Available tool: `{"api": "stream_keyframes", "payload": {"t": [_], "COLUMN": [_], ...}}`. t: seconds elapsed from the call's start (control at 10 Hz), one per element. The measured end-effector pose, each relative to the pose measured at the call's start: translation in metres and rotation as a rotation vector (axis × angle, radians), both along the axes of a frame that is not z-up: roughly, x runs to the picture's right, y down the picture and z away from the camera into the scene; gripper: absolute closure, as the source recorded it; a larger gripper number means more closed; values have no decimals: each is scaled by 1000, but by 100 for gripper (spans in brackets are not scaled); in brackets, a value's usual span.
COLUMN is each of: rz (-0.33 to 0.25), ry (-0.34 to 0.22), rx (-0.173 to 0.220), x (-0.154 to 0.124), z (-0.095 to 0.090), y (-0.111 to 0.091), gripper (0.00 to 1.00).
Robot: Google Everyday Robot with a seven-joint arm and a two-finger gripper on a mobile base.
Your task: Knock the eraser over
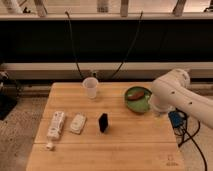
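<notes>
At the near left of the wooden table (125, 150) lies a small white scrap (49, 146), close to the left edge. Just beyond it a long white remote-like object (56, 125) lies flat, running near to far. Right of that, apart from it, sits a flat white squarish gadget (77, 123).

The eraser (103, 122), a small black block, stands upright near the middle of the table. It is right of the gadget with a gap between them, and nothing touches it.

Off the table's right edge a blue object (175, 119) sits low, with dark cables trailing from it toward the floor.

The white arm (180, 95) comes in from the right, over the table's right side. The gripper (158, 107) is at its low end, just beside the right rim of a green bowl (131, 103) and well apart from the eraser. Whether the claw is released or clenched I cannot tell; it grasps nothing that can be seen.

The bowl stands right of centre toward the far side and holds a reddish-brown item (137, 94). Further left and far, a clear plastic cup (90, 87) stands upright near the far edge. Behind the table two black cables (73, 47) hang down against a dark wall.
</notes>
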State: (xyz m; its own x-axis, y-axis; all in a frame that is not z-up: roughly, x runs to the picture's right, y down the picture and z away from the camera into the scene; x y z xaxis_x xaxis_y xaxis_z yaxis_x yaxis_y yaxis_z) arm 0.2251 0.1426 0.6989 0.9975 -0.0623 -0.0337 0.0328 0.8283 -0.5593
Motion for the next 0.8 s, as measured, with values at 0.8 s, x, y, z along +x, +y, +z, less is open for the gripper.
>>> {"api": "stream_keyframes", "payload": {"t": [0.8], "rz": [-91], "ry": [-67], "rx": [-24], "x": [-48], "z": [17], "y": [23], "gripper": [20]}}
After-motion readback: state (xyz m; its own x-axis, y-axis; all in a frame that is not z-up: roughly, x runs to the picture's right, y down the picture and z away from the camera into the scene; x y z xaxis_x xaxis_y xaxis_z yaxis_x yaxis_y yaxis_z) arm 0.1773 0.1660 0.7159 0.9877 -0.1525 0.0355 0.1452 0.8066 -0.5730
